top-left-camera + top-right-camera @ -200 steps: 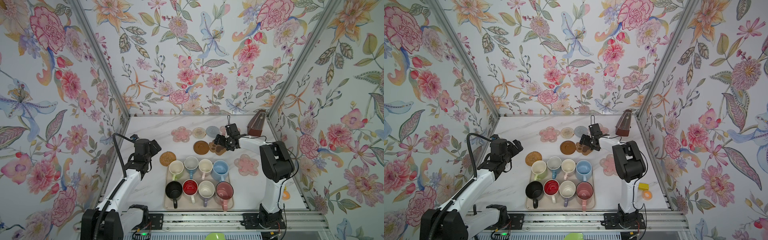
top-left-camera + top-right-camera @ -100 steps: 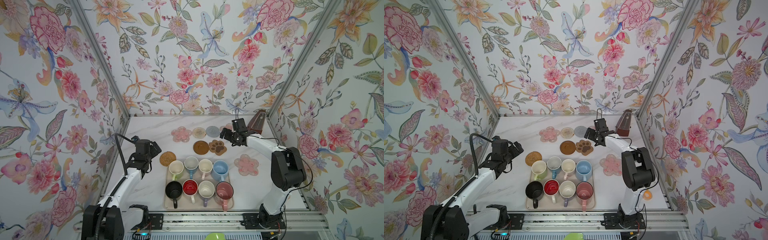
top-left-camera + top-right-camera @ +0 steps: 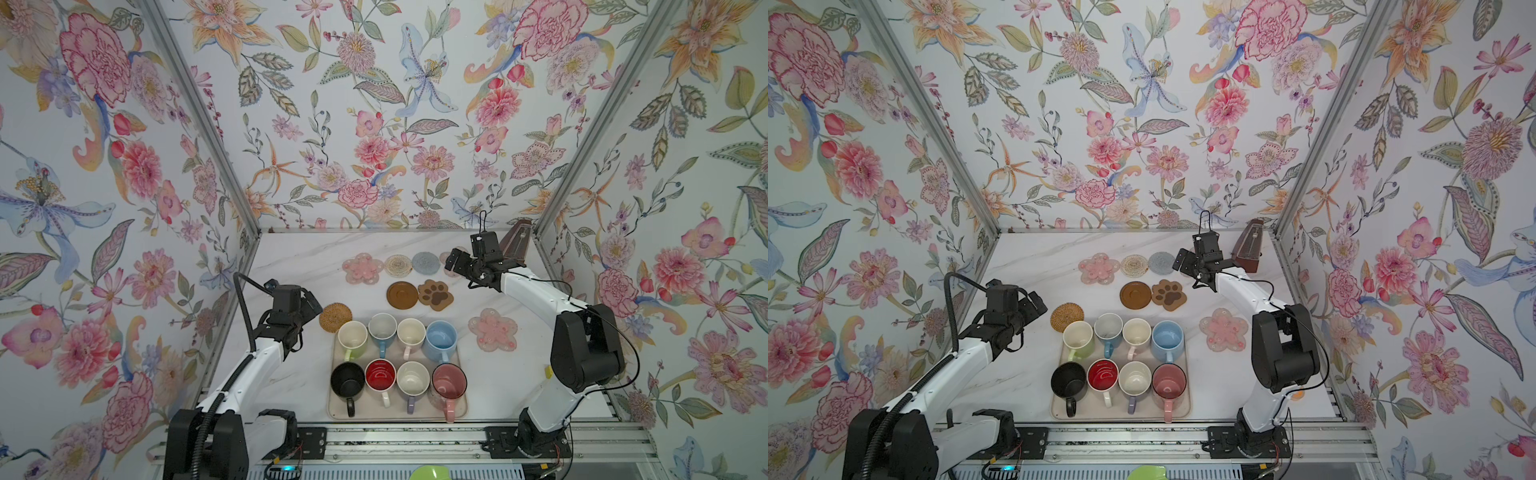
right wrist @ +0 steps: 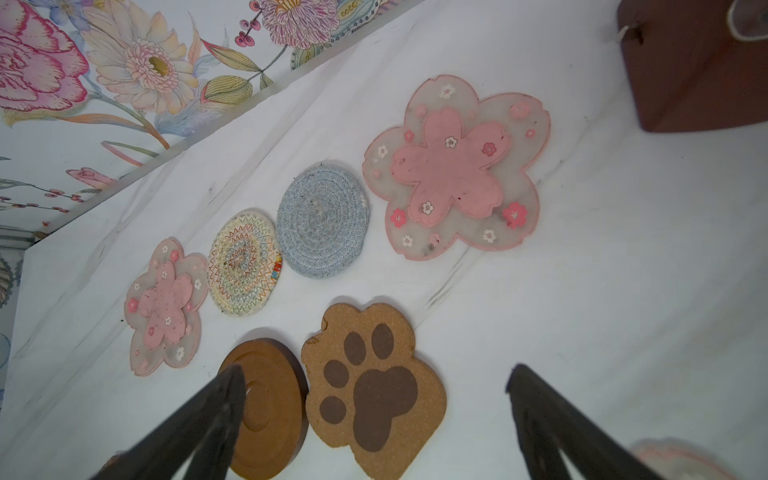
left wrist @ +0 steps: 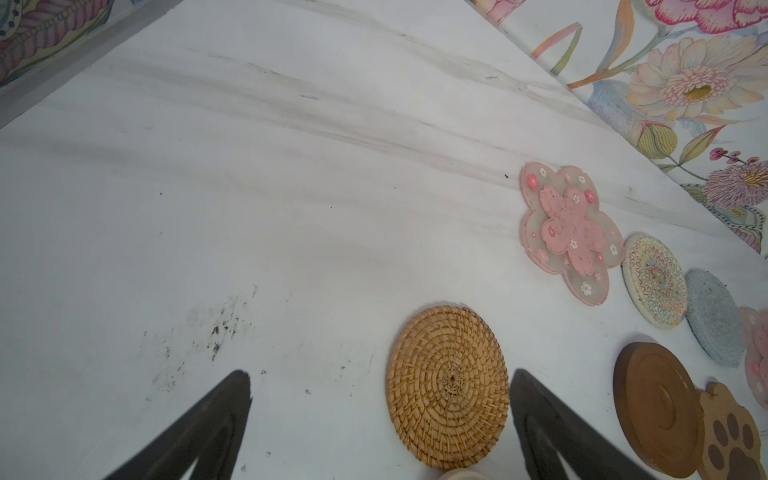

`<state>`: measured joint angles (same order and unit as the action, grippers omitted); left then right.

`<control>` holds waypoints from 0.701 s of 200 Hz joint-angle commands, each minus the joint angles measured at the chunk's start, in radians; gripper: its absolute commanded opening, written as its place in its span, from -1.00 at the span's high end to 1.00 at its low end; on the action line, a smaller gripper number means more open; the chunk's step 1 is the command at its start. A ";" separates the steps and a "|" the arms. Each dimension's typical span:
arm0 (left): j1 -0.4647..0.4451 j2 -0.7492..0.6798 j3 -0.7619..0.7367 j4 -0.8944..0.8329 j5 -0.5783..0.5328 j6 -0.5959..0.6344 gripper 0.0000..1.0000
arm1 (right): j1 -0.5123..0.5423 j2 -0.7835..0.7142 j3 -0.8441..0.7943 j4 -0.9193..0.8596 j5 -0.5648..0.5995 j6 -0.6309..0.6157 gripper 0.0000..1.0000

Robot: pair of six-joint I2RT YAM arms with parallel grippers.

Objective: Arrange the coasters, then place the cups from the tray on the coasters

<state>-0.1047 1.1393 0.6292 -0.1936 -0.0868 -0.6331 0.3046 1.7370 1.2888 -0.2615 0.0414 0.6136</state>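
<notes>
Eight cups stand in two rows on the beige tray (image 3: 397, 412), from the light green one (image 3: 352, 336) to the pink one (image 3: 449, 381). At the back lie a pink flower coaster (image 3: 362, 269), a beige woven round (image 3: 398, 266) and a grey-blue round (image 3: 425, 262). In front of them sit the brown disc (image 3: 402, 295) and the paw coaster (image 3: 435, 294). My right gripper (image 3: 457, 264) hovers open above the paw coaster (image 4: 374, 382), half hiding another pink flower (image 4: 457, 166). My left gripper (image 3: 309, 305) is open beside the tan rattan coaster (image 5: 449, 386). A third flower (image 3: 493, 329) lies right of the tray.
A dark brown pyramid-shaped box (image 3: 515, 245) stands in the back right corner, close behind my right wrist. Floral walls close the table on three sides. Bare marble (image 5: 249, 208) stretches left of the coasters. A rail runs along the front edge.
My right gripper has lifted off the paw coaster and drawn back toward the far right; the paw coaster now lies uncovered beside the brown disc. The left arm has barely shifted.
</notes>
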 commanded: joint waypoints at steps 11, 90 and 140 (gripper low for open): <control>0.009 0.032 -0.020 -0.044 -0.010 -0.004 -0.98 | 0.005 -0.045 -0.035 -0.015 0.028 -0.001 -0.98; 0.008 0.185 -0.033 0.024 0.119 -0.125 -0.98 | -0.018 -0.086 -0.099 0.009 0.030 -0.009 -0.98; -0.002 0.252 -0.082 0.168 0.256 -0.261 -0.98 | -0.038 -0.088 -0.112 0.016 0.013 -0.014 -0.98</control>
<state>-0.1047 1.3769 0.5797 -0.1101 0.0792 -0.7998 0.2741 1.6741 1.1954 -0.2577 0.0574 0.6132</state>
